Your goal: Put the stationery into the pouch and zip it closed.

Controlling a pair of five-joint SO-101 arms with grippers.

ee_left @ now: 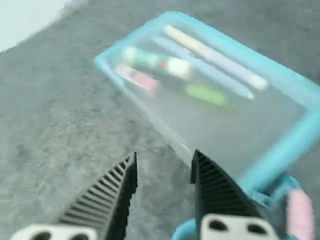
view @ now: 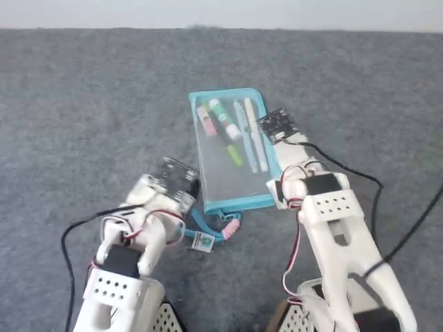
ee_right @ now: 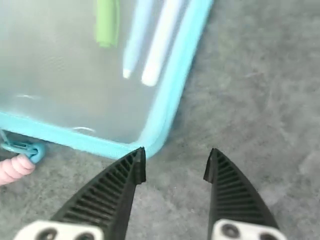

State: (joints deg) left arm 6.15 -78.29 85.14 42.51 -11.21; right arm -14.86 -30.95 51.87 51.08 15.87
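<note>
A clear pouch (view: 232,155) with a turquoise border lies flat in the middle of the grey carpet. Inside it I see a green marker (view: 228,135), a pink eraser (view: 207,119) and two pale pens (view: 252,142). Its pink zip pull (view: 232,225) and turquoise strap trail off the near edge. My left gripper (ee_left: 162,172) hovers open just beside the pouch's (ee_left: 215,100) near left corner, with nothing between its fingers. My right gripper (ee_right: 175,165) stands open over bare carpet by the pouch's (ee_right: 75,75) near right corner.
Grey carpet (view: 90,104) covers the whole work area. A small white tag (view: 203,241) lies on the strap near the left arm. Black cables (view: 408,228) run along the right arm. A pale wall edges the far side.
</note>
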